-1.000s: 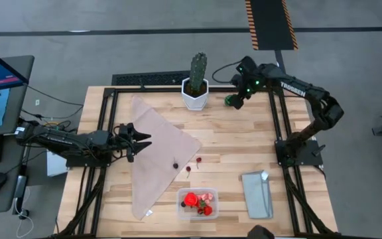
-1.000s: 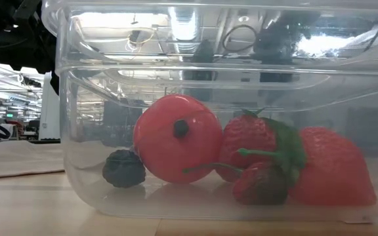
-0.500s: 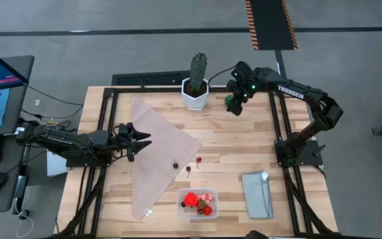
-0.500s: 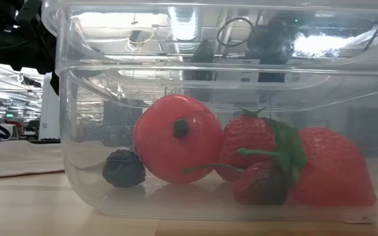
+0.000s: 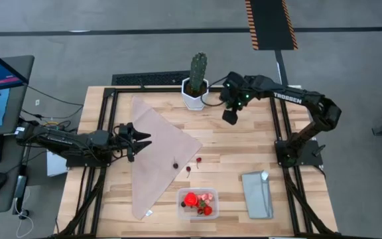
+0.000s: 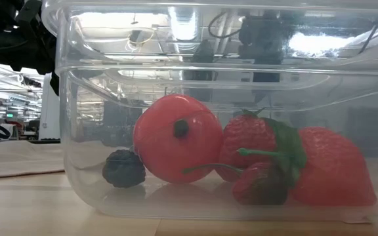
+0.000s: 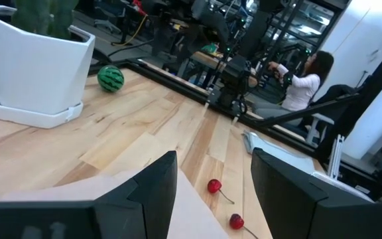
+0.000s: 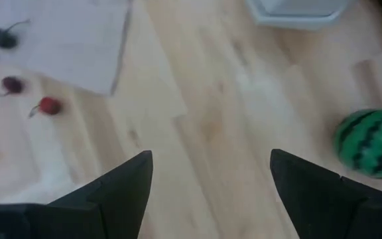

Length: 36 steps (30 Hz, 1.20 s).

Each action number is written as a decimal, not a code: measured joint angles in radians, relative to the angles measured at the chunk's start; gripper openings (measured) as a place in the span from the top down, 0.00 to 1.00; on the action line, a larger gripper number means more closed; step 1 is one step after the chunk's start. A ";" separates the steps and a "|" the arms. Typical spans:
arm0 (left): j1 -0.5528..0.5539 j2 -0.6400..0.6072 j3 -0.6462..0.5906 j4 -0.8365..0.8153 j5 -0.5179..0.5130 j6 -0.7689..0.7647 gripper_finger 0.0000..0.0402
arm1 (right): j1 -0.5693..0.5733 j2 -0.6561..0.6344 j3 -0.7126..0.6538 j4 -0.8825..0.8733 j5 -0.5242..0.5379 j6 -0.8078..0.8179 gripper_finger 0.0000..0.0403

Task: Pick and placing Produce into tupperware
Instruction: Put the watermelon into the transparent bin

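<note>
The clear tupperware (image 5: 198,202) stands near the table's front edge and holds a red ball (image 6: 176,137), strawberries (image 6: 327,167) and a dark berry (image 6: 124,168). Loose produce lies on the table: a dark cherry (image 5: 176,166) on the beige cloth (image 5: 154,149), two red cherries (image 5: 188,168) on the wood beside it, and a green striped ball (image 8: 367,143) at the far side by the cactus pot (image 5: 195,93). My right gripper (image 5: 231,116) hovers open above bare wood, right of the pot, pointing steeply down. My left gripper (image 5: 141,139) waits open and level at the cloth's left edge.
A grey-blue folded cloth lies at the front right. The tall cactus in its white pot stands at the far middle. Black frame rails run along the table's sides. Bare wood (image 5: 244,146) lies between the right gripper and the cherries.
My right arm has swung toward the table's left and a little toward the near edge, carrying its gripper off the green striped ball and onto bare wood beside the cactus pot. Its fingers stay open. The produce has kept its place.
</note>
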 joint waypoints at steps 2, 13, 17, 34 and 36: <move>0.000 0.000 0.000 0.002 0.000 0.000 0.55 | -0.022 0.000 0.000 0.017 0.006 -0.003 0.20; 0.000 0.000 0.000 0.002 0.001 -0.016 0.55 | -0.257 0.000 0.000 0.058 0.003 -0.032 0.22; 0.000 0.000 0.000 0.002 0.001 -0.019 0.55 | -0.315 0.018 0.000 0.056 0.007 -0.063 0.22; 0.000 0.000 0.000 0.001 -0.002 -0.020 0.55 | -0.344 0.215 -0.001 0.093 0.058 -0.161 0.21; 0.000 0.000 0.000 0.002 -0.003 -0.020 0.55 | -0.342 0.235 -0.001 0.095 0.057 -0.169 0.20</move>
